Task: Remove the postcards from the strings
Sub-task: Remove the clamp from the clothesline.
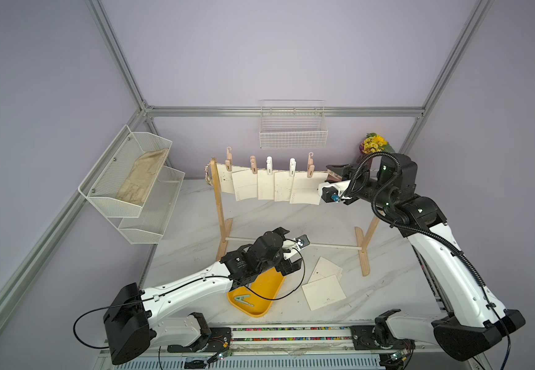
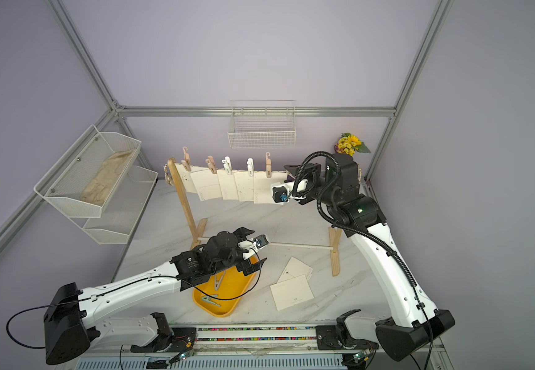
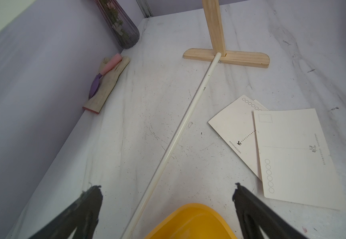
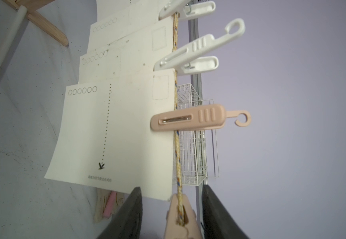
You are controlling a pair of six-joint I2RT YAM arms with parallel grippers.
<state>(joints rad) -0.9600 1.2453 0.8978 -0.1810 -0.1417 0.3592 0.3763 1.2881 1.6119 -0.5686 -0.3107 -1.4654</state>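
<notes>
Pink clothespin (image 4: 172, 223) on the strings (image 4: 177, 155) sits untouched between the part-spread jaws of the right gripper (image 4: 171, 187), likely to unpin the postcards (image 4: 114, 134); below the strings the left gripper (image 3: 166, 186) hangs spread wide.

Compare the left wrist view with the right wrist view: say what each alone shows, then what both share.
Left wrist only: loose postcards, a yellow tray, a vase, the open left gripper. Right wrist only: postcards pegged to the rope, clothespins, a wire basket, the right gripper straddling a pink clothespin. Both: the white rod, a wooden foot of the rack, the marble tabletop.
</notes>
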